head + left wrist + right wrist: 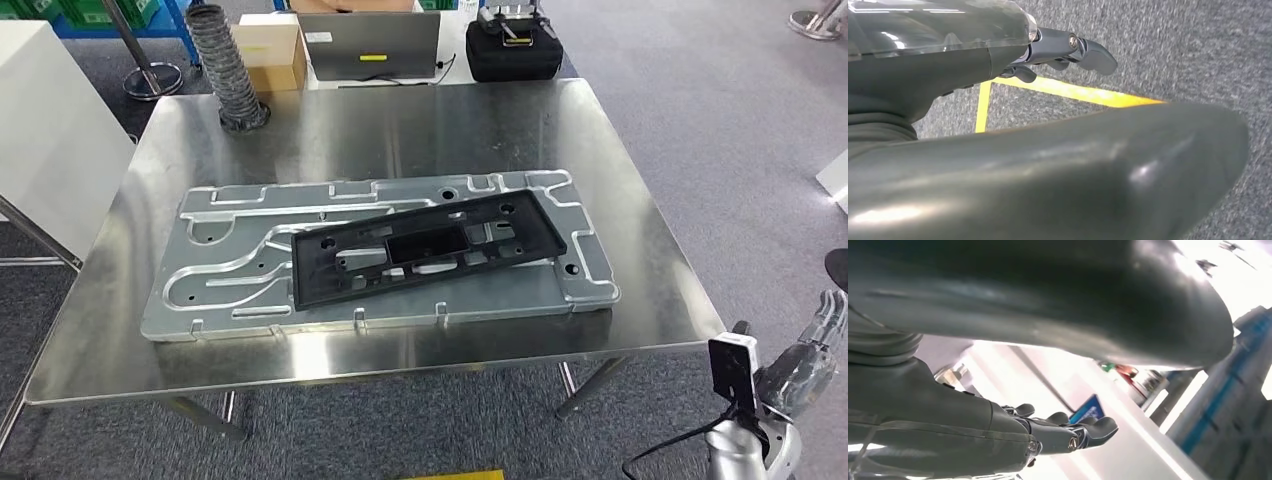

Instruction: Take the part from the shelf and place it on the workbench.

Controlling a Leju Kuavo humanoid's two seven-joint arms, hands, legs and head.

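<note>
While on the workbench (620, 330), black part (425, 247); both hands' fingers (1088, 52) apart, empty.

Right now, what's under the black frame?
The black frame lies on a large stamped metal panel, which rests on the steel table. The panel area beneath the frame's solid parts is hidden.

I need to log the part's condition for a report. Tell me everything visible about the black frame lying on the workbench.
The black frame is a long, flat rectangular piece with a matte finish that looks like moulded plastic. It has a dark rectangular panel near its middle, several cut-out openings through which the metal shows, and small holes near its corners. It lies flat, skewed with its right end farther from the robot, on top of the large silver stamped metal plate, which rests on the steel workbench. No hand touches it.
</note>
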